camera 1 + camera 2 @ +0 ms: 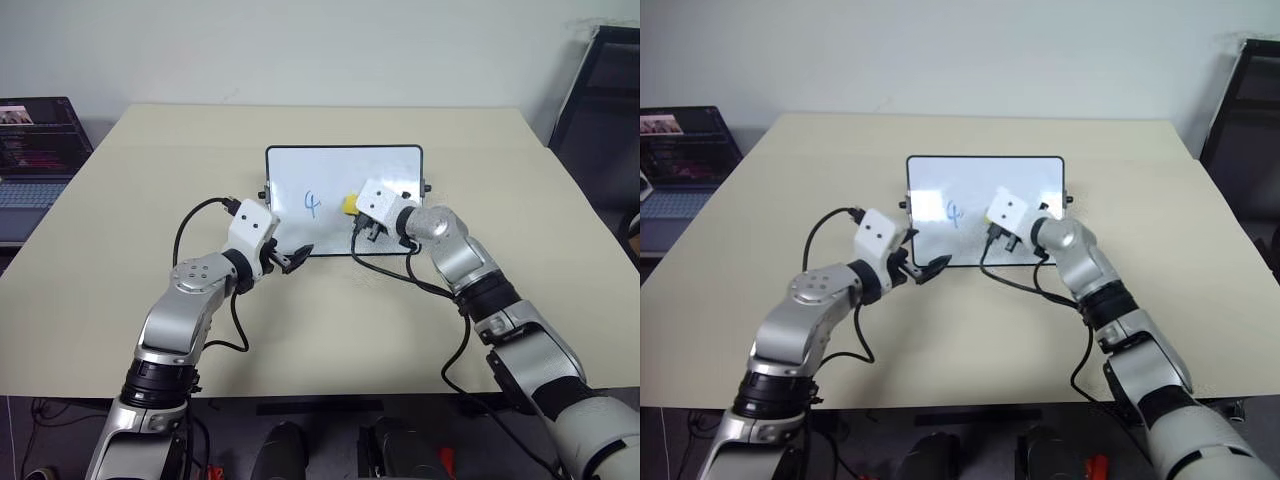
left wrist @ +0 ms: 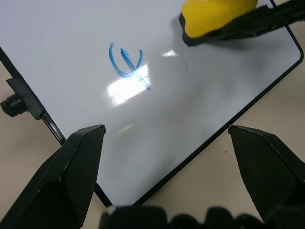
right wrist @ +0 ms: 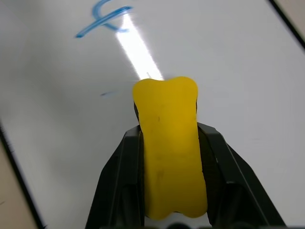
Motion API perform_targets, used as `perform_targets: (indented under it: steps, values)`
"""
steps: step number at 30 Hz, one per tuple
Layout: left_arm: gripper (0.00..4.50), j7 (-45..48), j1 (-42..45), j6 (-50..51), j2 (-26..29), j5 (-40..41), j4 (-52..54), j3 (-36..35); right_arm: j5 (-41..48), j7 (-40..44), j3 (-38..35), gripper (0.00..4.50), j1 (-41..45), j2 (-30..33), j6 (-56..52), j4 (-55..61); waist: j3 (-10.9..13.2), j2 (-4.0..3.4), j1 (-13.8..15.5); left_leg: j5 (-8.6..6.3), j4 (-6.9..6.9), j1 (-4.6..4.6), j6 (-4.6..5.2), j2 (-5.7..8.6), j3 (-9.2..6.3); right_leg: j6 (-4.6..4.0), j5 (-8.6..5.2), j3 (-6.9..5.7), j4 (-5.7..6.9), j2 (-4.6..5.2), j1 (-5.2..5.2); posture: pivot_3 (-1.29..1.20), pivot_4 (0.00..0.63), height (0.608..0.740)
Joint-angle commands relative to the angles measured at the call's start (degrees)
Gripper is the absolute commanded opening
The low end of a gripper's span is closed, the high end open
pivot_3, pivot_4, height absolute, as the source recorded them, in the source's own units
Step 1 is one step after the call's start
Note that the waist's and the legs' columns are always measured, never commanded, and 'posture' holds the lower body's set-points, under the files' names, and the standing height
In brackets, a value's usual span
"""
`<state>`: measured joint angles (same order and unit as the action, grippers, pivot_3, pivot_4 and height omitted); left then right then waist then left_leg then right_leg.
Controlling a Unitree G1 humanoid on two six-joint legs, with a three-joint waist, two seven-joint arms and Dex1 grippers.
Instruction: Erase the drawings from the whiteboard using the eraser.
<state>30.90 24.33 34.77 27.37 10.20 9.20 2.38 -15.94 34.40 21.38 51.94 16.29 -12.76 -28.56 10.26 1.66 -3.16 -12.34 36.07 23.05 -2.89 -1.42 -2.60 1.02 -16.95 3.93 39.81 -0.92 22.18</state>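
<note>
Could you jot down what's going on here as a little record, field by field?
Board: whiteboard upright on the table
Writing left: a blue "4" and a faint blue fleck next to it
Eraser: yellow, clamped in the right gripper, at the board right of the "4"
Left gripper: open, holding nothing, at the board's lower left edge
Beside the table: laptop, on the robot's left

Yellow eraser (image 3: 169, 152) is held at the whiteboard (image 1: 340, 165) beside a blue "4" (image 1: 312, 205).

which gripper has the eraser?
The right gripper: its fingers clamp the yellow eraser at the whiteboard. The left gripper is open, holding nothing, at the board's lower edge.
</note>
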Motion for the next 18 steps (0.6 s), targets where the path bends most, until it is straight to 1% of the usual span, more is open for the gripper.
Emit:
perform_targets:
  steps: [1,4,8,12,16,18]
  values:
    - [4.5,0.2,0.11,-0.7,0.11,0.17,2.27,-0.17,-0.71,2.87,1.36,1.13,-1.82,0.51,-1.34,3.48,0.0,0.0,-0.03,0.0,0.0,0.0,0.0,0.0,0.0,0.0,0.0,0.0,0.0,0.0,0.0,0.0,0.15,0.74]
    - [4.5,0.21,0.0,-0.63,0.17,0.17,2.34,-0.19,-1.12,2.09,1.13,1.13,-2.44,0.25,-1.4,4.58,0.0,0.0,-0.09,0.0,0.01,0.0,0.0,0.0,0.01,0.0,0.0,0.0,0.01,0.0,0.0,0.0,0.15,0.74]
    - [4.5,0.25,-0.14,-0.49,0.15,0.2,2.64,-0.06,-1.71,-5.68,-1.46,1.13,-0.32,-1.81,1.28,2.39,0.01,0.0,-0.12,0.0,0.0,0.0,0.0,-0.02,0.02,0.0,0.0,0.01,0.01,-0.01,0.03,0.0,0.15,0.74]
    - [4.5,0.17,0.14,-0.38,0.01,0.2,2.56,0.06,-1.59,-9.19,-2.45,1.13,1.65,-2.73,3.35,-0.5,0.02,0.01,-0.09,0.0,-0.01,0.01,0.0,0.0,0.03,0.0,0.0,0.02,0.0,0.0,0.04,0.0,0.15,0.74]
    - [4.5,0.17,0.03,-0.49,0.1,0.22,2.56,-0.06,-1.09,-5.46,-0.82,1.13,0.93,-2.5,2.38,-0.75,0.02,0.01,-0.08,-0.01,-0.04,0.03,0.0,-0.01,0.03,0.0,0.0,0.02,-0.09,0.0,0.03,0.0,0.15,0.74]
    - [4.5,0.17,-0.13,-0.64,0.09,0.2,2.45,-0.11,-1.02,-1.79,0.51,1.13,-0.29,-2.04,1.23,0.2,0.02,0.01,-0.09,-0.01,-0.07,0.04,0.0,-0.01,0.03,0.0,0.0,0.02,-0.12,0.0,0.04,0.0,0.15,0.74]
